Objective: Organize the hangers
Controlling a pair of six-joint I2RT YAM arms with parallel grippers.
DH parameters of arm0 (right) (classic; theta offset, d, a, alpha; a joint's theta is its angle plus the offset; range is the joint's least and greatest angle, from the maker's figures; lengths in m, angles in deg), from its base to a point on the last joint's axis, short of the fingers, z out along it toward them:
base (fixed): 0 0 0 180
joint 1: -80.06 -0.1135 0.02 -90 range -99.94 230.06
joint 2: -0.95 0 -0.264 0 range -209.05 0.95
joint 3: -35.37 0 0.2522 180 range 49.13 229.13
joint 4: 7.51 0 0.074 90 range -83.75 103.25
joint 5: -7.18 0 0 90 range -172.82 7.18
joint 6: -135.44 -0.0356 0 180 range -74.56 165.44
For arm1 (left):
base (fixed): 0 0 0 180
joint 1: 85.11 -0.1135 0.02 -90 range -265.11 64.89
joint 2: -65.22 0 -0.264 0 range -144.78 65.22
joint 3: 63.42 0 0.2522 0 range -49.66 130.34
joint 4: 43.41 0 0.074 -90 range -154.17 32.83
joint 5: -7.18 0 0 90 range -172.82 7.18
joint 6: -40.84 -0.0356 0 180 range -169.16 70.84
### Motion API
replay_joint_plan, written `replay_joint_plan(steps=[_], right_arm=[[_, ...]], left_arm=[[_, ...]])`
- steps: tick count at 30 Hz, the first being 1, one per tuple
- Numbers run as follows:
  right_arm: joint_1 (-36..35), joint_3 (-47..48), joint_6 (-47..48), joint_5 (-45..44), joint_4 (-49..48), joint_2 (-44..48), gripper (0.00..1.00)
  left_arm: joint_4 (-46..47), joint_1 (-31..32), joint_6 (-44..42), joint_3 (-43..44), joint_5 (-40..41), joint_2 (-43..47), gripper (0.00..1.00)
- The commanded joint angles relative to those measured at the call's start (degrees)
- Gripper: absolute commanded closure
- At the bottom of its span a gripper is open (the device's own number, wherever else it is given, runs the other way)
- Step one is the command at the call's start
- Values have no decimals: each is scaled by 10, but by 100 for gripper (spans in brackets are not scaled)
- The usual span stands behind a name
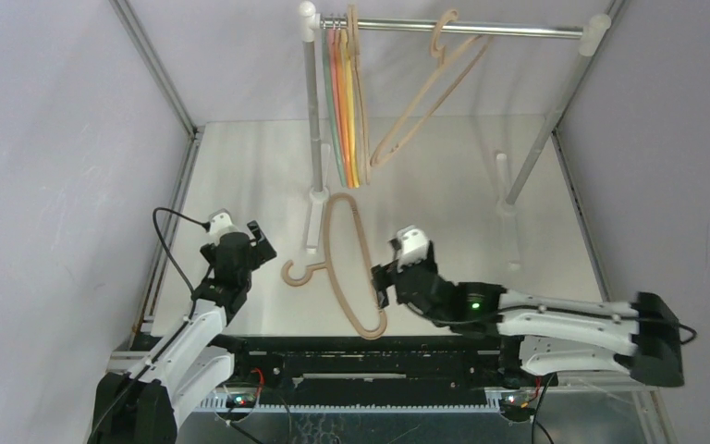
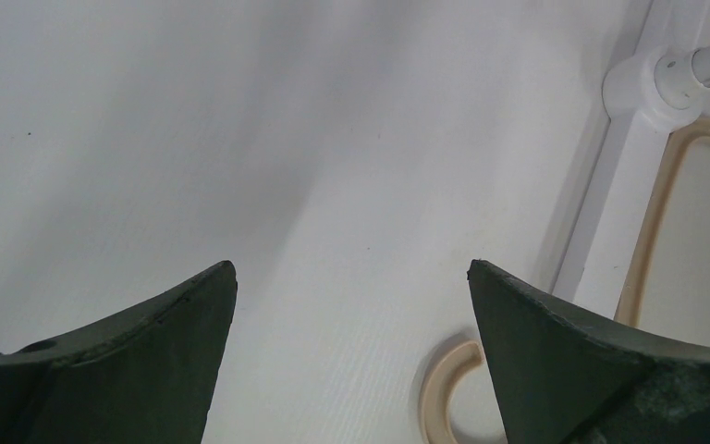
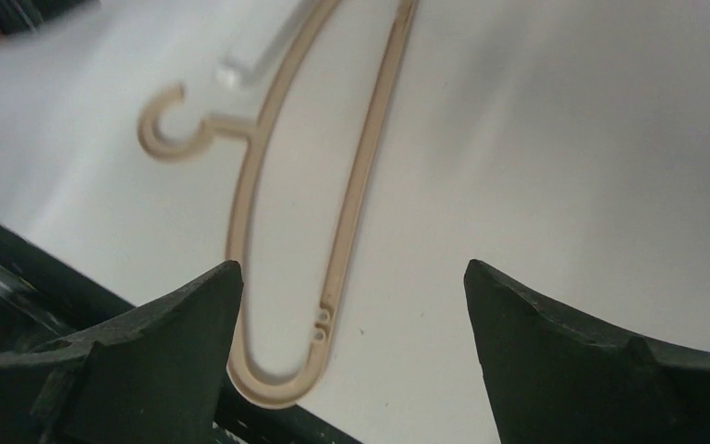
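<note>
A thick beige hanger (image 1: 349,268) lies flat on the white table, hook (image 1: 298,272) pointing left and one end over the front edge. It shows in the right wrist view (image 3: 356,176) and its hook in the left wrist view (image 2: 442,388). My left gripper (image 1: 257,242) is open and empty, left of the hook. My right gripper (image 1: 384,277) is open and empty, just right of the hanger's near end. Thin orange, yellow and green hangers (image 1: 346,111) plus a beige one hang at the rail's left end. Another beige hanger (image 1: 425,97) hangs tilted mid-rail.
The silver rail (image 1: 481,30) with white joints stands on two posts (image 1: 314,120) at the table's back; its white base feet (image 1: 312,222) lie on the table near the hanger. Purple walls close in left, right and behind. A black rail runs along the front edge.
</note>
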Motion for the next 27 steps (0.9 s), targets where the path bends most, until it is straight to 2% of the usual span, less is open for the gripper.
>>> replay_joint_plan(steps=[1,4,7,12,16,24,25,27], right_arm=[[-31,42,21,24,-60,-116,5],[-38,91,11,58,-66,-230,9],[-45,136,8,71,-79,-303,9],[-31,166,4,126,-102,-373,11],[-7,172,-4,193,-123,-412,20],[-8,218,-15,132,-73,-474,25],[-7,220,-19,130,-68,-480,27],[-4,228,-26,133,-55,-491,41]], left_arm=[[25,-5,-3,28,-1,3,1],[22,-5,-4,31,-4,-1,0],[24,-5,-2,26,-7,6,0],[23,-5,0,22,-11,21,1],[23,-5,2,20,-15,30,1],[24,-5,4,14,-17,41,1],[24,-5,4,13,-18,42,0],[26,-5,4,12,-18,42,1]])
